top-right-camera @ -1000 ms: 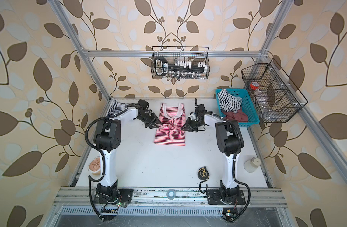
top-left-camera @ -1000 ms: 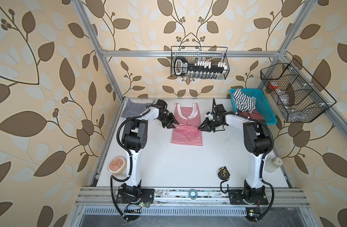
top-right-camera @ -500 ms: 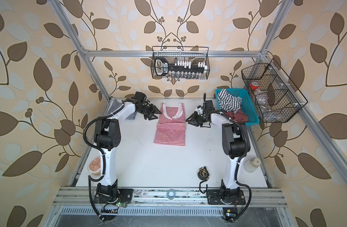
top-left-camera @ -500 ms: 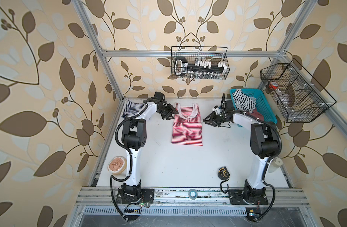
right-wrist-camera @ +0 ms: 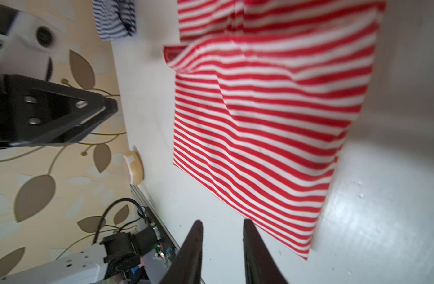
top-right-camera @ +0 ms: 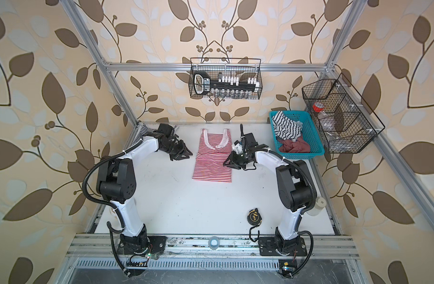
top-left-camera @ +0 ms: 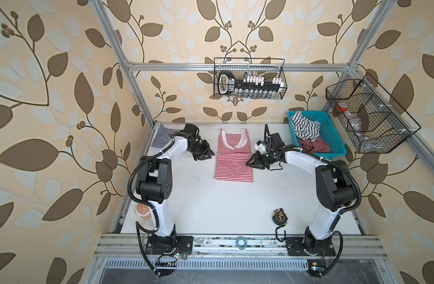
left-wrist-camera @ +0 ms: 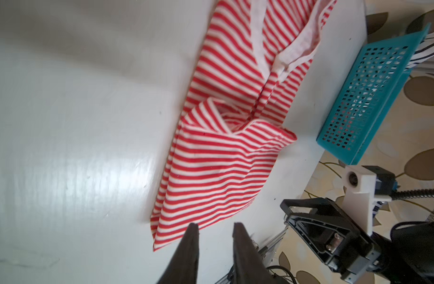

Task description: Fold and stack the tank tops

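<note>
The red-and-white tank top (top-left-camera: pixel 233 157) lies on the white desk (top-left-camera: pixel 211 209) between the two grippers. It forms a narrow panel, with its white-trimmed straps toward the back wall and its hem toward the arm bases. In the left wrist view a flap of striped cloth (left-wrist-camera: pixel 223 159) is doubled over near mid-length.

The left gripper (top-left-camera: pixel 211 153) sits just beside the top's left edge, about level with its middle. In the left wrist view the left gripper's (left-wrist-camera: pixel 215 225) two dark fingers stand a modest gap apart with nothing between them, and the corner of the hem lies just ahead of the tips.

The right gripper (top-left-camera: pixel 248 164) points at the opposite edge, and in both top views its tips reach the cloth's border. I cannot tell whether they touch the cloth. The right wrist view shows this gripper (right-wrist-camera: pixel 222 221) parted by a similar gap and holding nothing, with the red stripes (right-wrist-camera: pixel 272 110) just past one fingertip.

The navy-and-white tank top (top-left-camera: pixel 162 136) lies behind the left gripper, beside that arm's wrist in the desk's far corner. It is well apart from the right gripper.

Behind the right gripper stands a teal plastic basket (top-left-camera: pixel 334 137). It holds a crumpled black-and-white striped garment (top-left-camera: pixel 304 127) and a maroon cloth (top-left-camera: pixel 314 145).
</note>
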`<state>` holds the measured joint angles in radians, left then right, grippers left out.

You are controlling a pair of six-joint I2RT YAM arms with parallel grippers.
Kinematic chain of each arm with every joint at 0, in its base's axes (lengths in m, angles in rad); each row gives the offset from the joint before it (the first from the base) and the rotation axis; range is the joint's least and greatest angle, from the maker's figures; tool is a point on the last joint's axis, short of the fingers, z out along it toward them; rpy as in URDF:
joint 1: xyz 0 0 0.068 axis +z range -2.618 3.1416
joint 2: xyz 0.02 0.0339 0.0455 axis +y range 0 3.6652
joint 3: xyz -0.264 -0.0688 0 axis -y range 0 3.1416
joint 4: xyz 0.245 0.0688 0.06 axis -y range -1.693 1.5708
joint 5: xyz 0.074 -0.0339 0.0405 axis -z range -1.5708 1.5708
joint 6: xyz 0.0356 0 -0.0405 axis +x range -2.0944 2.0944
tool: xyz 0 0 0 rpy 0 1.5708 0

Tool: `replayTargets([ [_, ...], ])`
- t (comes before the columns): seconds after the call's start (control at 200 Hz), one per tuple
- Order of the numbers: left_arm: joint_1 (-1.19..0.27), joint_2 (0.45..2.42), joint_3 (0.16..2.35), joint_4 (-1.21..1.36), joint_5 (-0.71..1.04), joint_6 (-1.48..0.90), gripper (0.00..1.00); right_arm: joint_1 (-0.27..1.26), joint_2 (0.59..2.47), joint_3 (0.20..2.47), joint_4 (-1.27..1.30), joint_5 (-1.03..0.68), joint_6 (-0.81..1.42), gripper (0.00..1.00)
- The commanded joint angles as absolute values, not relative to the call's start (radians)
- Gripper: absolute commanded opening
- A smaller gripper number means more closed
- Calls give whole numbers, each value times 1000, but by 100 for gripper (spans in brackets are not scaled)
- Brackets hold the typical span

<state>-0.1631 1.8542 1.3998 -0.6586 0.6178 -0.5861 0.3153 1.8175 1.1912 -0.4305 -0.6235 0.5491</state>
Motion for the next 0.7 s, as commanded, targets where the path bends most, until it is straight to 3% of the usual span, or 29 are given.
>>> replayTargets([
  [0.0,-185,1770,1293,-667,601,-555,40,320,1759,1112,-484,-517,513,32],
  [0.205,-221,1750,1162,-578,614,-599,51,329,1709,999,-475,-477,512,38],
  [0.695,-229,1839,1109,-478,638,-643,53,324,1797,964,-350,-541,560,44],
])
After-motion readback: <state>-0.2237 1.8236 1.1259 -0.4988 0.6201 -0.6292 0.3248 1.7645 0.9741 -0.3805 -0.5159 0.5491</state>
